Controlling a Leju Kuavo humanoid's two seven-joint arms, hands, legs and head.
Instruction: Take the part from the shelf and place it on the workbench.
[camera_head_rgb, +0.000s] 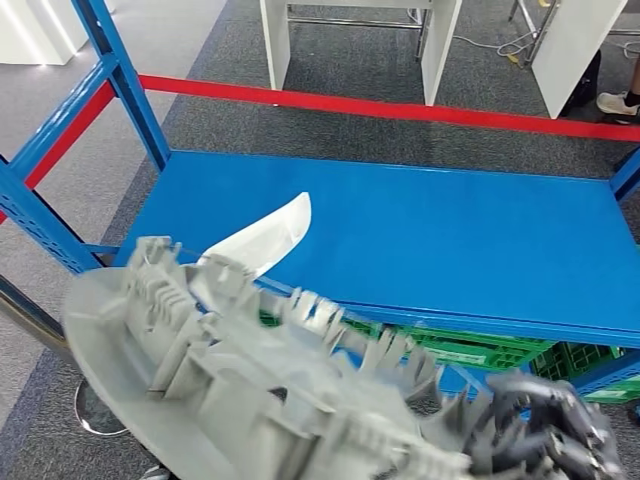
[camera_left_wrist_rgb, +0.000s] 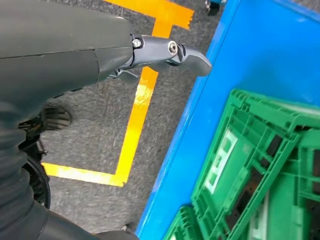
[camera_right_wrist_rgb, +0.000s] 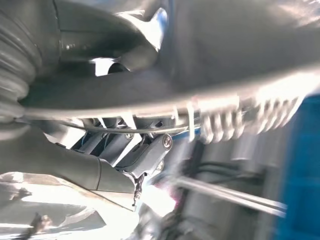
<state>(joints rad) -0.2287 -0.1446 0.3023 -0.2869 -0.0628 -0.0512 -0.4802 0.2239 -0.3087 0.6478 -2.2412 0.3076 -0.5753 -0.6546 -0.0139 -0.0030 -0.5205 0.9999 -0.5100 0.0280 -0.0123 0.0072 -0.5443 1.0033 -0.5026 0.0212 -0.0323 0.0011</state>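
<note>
Clearly we hold the long grey part (camera_head_rgb: 249, 390) by one end only, our right hand's (camera_head_rgb: 547, 435) fingers clamped around it (left hand (camera_left_wrist_rgb: 170, 52) empty, fingers apart), so its far end could sag and clip the blue shelf (camera_head_rgb: 453, 240).

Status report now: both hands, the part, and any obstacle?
Right hand holds the grey plastic part, lifted in front of the blue shelf. Left hand empty, fingers out. White part lies on shelf; nothing blocking seen.

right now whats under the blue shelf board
Green crates sit under the blue shelf board, showing past its front edge. The board and the grey part hide most of them, so their contents can't be seen.
</note>
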